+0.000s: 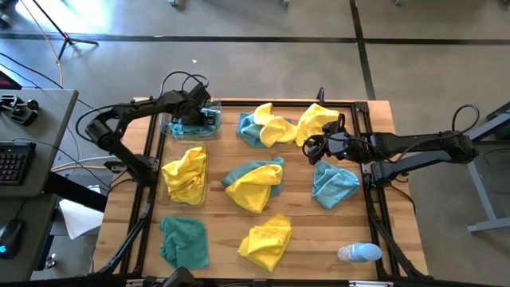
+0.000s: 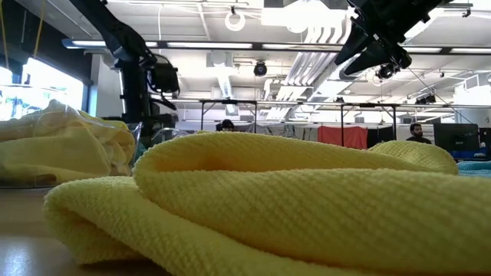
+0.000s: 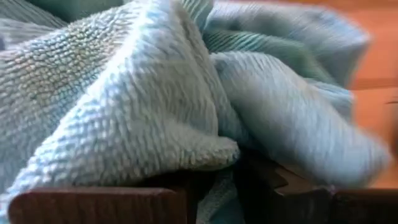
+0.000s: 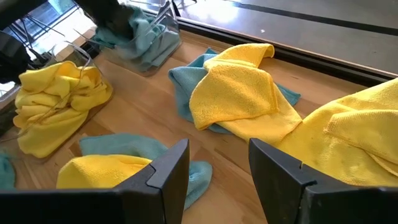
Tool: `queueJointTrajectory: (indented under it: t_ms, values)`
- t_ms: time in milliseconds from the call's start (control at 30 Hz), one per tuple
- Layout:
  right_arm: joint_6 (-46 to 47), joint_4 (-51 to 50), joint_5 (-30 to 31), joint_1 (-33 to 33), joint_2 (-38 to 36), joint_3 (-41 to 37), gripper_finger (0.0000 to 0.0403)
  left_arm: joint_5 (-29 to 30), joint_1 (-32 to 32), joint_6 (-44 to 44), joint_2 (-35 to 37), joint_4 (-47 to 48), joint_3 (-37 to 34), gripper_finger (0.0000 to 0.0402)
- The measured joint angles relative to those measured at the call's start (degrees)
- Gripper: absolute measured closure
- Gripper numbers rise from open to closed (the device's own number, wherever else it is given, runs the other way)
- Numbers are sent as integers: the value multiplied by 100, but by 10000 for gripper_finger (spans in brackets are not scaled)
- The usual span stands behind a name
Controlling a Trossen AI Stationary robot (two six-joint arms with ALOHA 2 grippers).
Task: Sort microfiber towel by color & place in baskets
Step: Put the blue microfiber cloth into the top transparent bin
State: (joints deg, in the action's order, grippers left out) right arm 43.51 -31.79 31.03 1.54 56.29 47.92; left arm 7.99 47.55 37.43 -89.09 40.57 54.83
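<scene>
Over the far bin (image 1: 209, 121), our left gripper (image 1: 194, 119), jaws part open, is letting go of a teal towel (image 1: 185, 126). We judge one yellow towel (image 1: 185, 174) binned and about eight loose; our right gripper (image 1: 316, 148) hangs open, empty.

The left gripper (image 1: 195, 119) sits over a teal towel (image 1: 209, 121) in the far clear basket (image 1: 167, 127); a yellow towel (image 1: 185, 174) fills the near basket (image 1: 204, 191). The right gripper (image 1: 312, 148) hovers beside a yellow towel (image 1: 315, 119) on the table (image 1: 307, 231).
</scene>
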Motion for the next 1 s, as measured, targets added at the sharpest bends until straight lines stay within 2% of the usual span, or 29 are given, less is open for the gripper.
queueJointTrajectory:
  t_ms: [400,633,833,1000]
  values:
    - [0,-209,0,0,0,0,242,-32,-159,250,1627,63,0,323]
    - [-44,-236,2,0,0,0,242,260,-463,348,2250,16,2,323]
    - [-44,-233,2,0,0,0,242,1163,-514,534,2181,352,4,323]
    - [44,-231,2,0,0,0,242,983,-173,414,1650,491,-196,323]
